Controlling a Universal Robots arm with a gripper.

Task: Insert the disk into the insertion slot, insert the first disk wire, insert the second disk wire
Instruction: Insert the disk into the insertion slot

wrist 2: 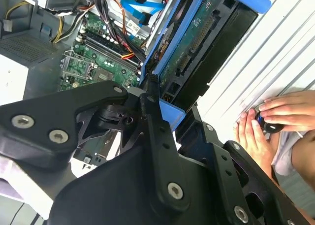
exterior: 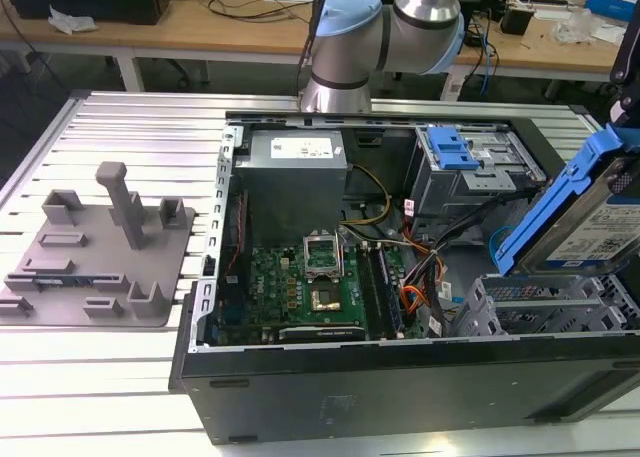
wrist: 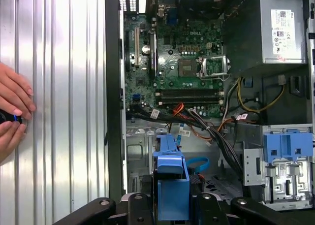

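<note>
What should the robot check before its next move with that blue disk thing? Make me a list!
1. Grip on the disk: the gripper clamps its blue frame. Ok.
2. Disk level with the insertion slot: in the exterior view it hangs tilted above it. Not ok.
3. Slot free inside: cannot tell.
4. The wires out of the slot's way: they lie beside it. Cannot tell.
5. The person's hands away from the case: they rest on the table outside it. Ok.
</note>
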